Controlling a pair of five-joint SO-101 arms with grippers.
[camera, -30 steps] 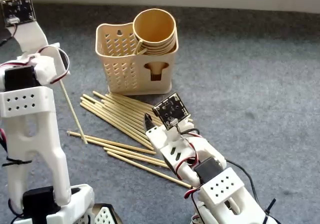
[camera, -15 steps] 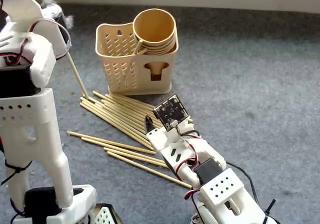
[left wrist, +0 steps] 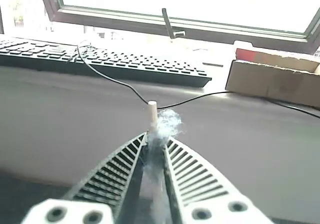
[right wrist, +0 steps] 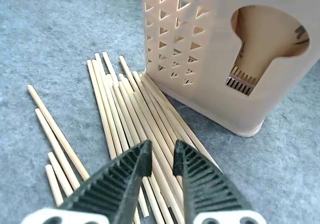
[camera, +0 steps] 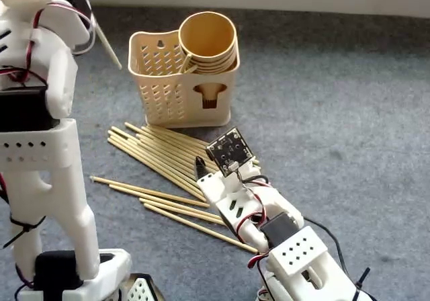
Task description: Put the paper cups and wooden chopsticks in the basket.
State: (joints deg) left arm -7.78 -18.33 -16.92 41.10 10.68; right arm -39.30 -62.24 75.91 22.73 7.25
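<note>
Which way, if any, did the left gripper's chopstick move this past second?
Yes. The chopstick rose from the floor pile to well above the basket's rim height, beside it.

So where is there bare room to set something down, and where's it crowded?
In the high view, bare carpet lies right of the basket and right arm. Crowded: in front of the basket, where loose chopsticks fan out beneath the right gripper.

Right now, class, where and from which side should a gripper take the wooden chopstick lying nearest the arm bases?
Grip the chopstick near its middle, coming down from above with the jaws across its length. It lies flat on the carpet, thin and long, with a small gap to its neighbours.
</note>
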